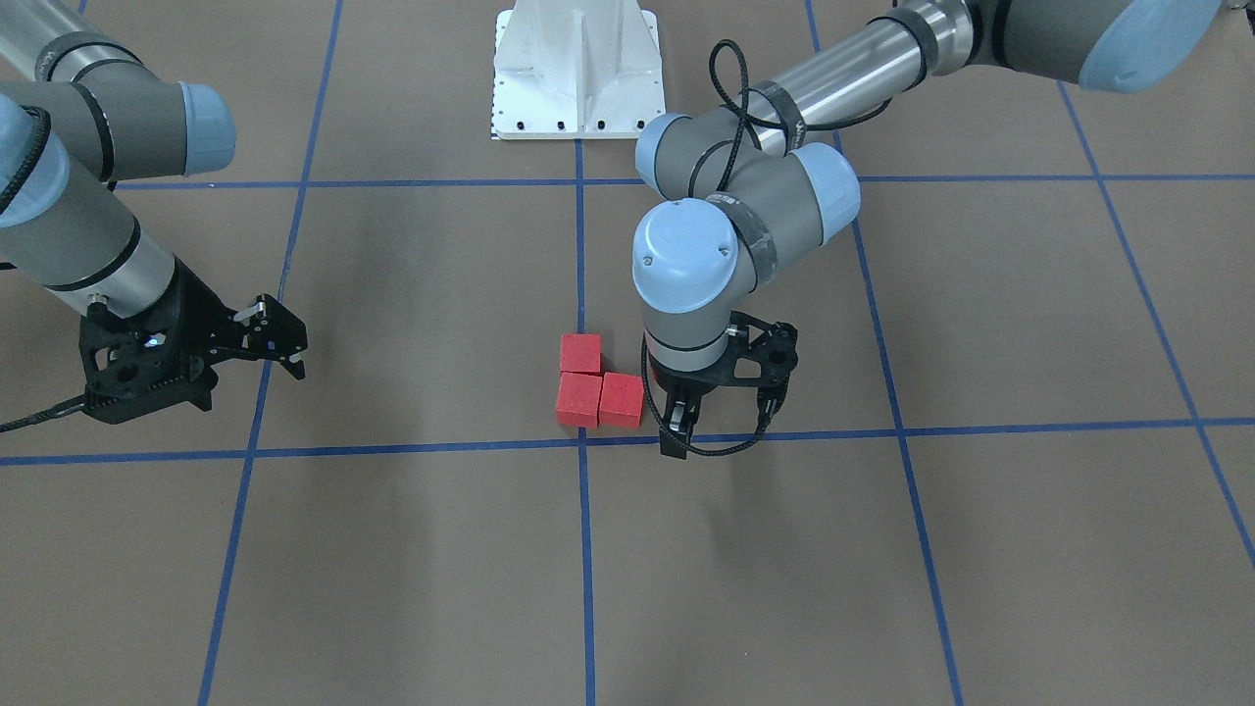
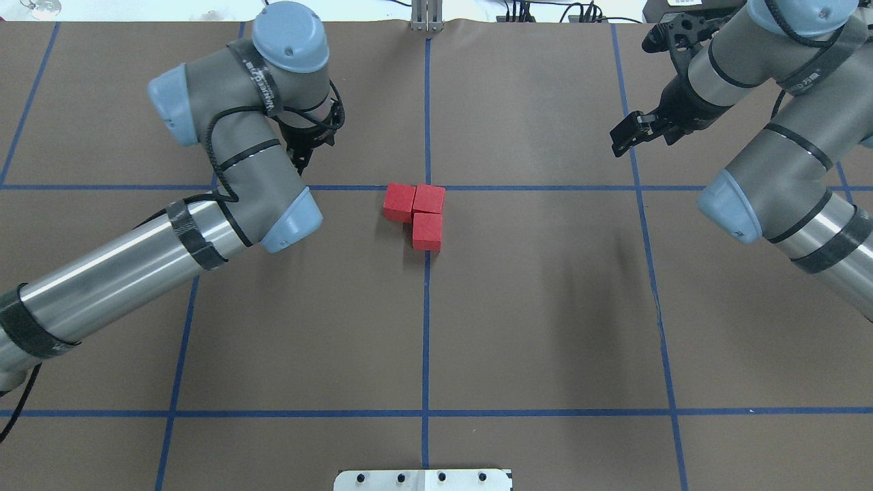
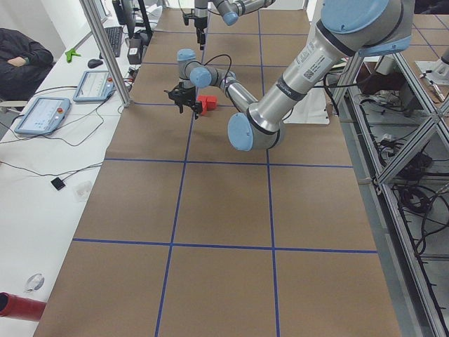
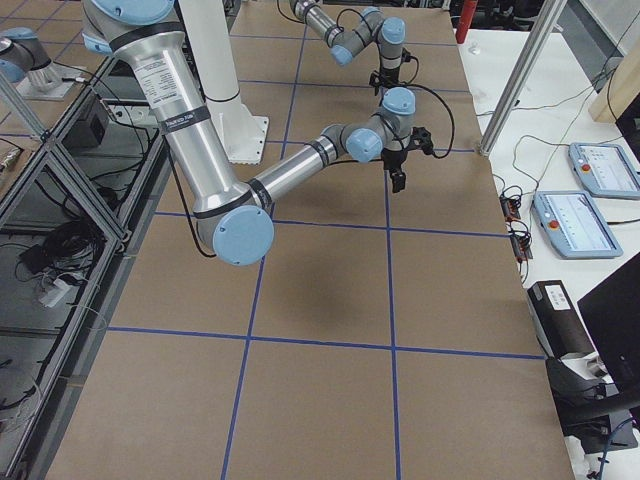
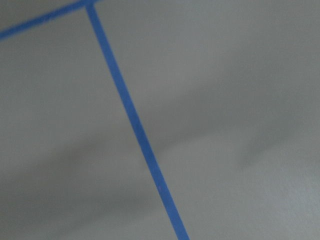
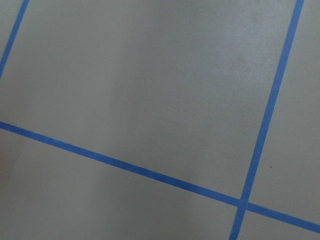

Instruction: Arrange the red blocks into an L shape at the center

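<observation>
Currently the red blocks (image 1: 598, 381) sit touching in an L just beside the center (image 1: 582, 441). The left gripper (image 1: 678, 424), empty, fingers wide open, hangs near them; sideways drift could nudge the L. The right gripper (image 1: 279, 338) is open, empty, well apart.

You can read no complete text here. The near silver forearm tube of the left arm (image 3: 298, 70) carries a white printed label, and a dark strap on that arm (image 2: 262, 85) bears pale lettering, both too small to make out.
</observation>
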Tool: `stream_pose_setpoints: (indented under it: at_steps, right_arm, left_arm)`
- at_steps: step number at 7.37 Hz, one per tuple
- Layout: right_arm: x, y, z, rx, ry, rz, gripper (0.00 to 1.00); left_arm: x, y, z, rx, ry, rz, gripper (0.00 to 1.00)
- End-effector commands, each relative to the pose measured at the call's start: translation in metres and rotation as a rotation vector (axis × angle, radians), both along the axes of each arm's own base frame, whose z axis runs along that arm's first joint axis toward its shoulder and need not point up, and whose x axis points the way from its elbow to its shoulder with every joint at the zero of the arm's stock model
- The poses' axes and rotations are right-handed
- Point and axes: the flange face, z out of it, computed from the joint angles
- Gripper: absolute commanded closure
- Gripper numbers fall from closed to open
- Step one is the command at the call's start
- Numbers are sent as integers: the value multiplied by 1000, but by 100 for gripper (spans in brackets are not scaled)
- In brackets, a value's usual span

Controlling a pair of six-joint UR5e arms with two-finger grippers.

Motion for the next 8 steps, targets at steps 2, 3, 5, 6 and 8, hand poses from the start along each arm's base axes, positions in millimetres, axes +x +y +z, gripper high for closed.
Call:
stream_pose_setpoints:
  at_steps: [2, 3, 5, 6, 8]
  right_arm:
    - [79, -37, 44, -66, 51, 141, 1]
    - [117, -55, 70, -111, 70, 195, 1]
    - [172, -72, 107, -69, 98, 144, 1]
    - [198, -66, 129, -82, 77, 126, 1]
    - [257, -40, 176, -102, 52, 123, 1]
  left_arm:
    - [-106, -12, 71, 372, -66, 375, 0]
    - [-151, -11, 106, 496, -89, 473, 0]
    - [-242, -9, 179, 623, -77, 634, 0]
    - [-309, -11, 216, 683, -85, 723, 0]
    - [-417, -3, 286, 748, -151, 855, 0]
